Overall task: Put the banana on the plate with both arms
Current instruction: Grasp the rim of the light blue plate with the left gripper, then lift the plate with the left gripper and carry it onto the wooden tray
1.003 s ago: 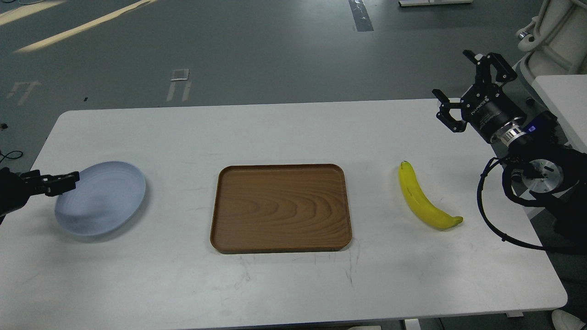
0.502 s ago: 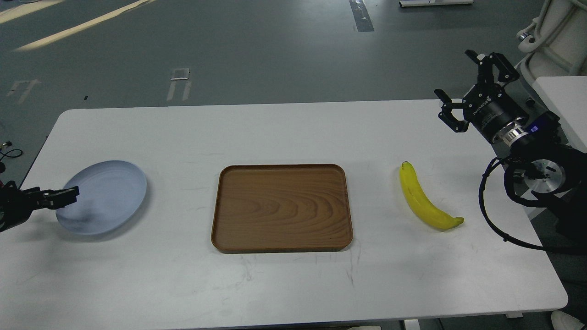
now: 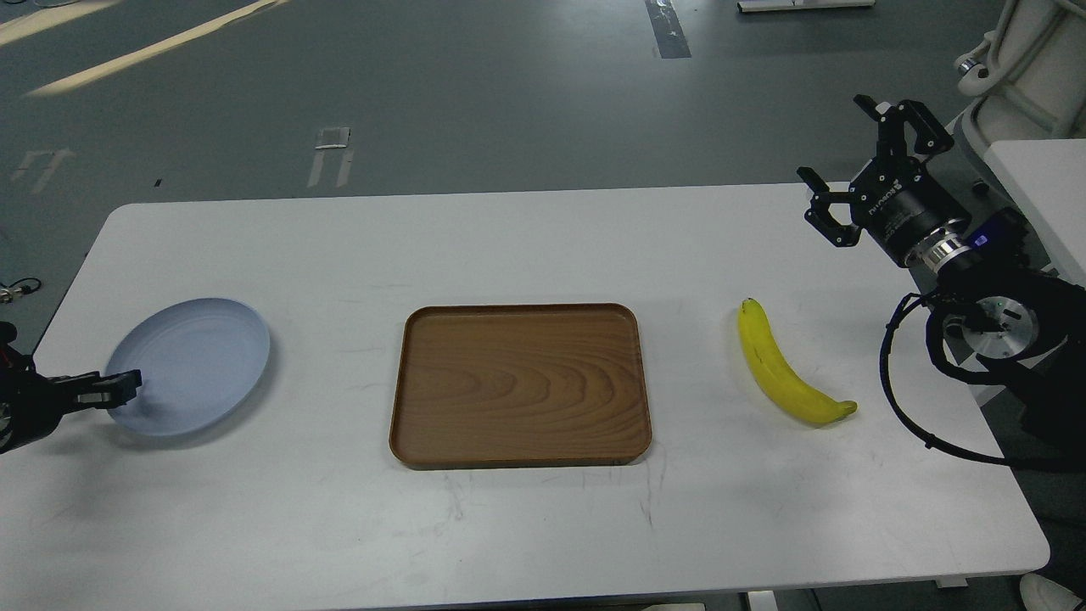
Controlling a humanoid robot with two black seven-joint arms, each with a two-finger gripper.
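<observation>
The yellow banana lies on the white table at the right, its stem end pointing away from me. The pale blue-grey plate lies flat at the table's left. My left gripper is low at the plate's near left rim, seen dark and edge-on; I cannot tell whether it grips the rim. My right gripper is open and empty, raised above the table's far right corner, well behind and to the right of the banana.
A rectangular brown wooden tray lies in the middle of the table, between plate and banana. A white machine base and a second white surface stand beyond the right edge. Black cables loop from my right arm.
My left gripper has moved down at the plate's left rim and shifted only a little sideways. The plate has stayed almost in place. My right gripper has barely shifted.
</observation>
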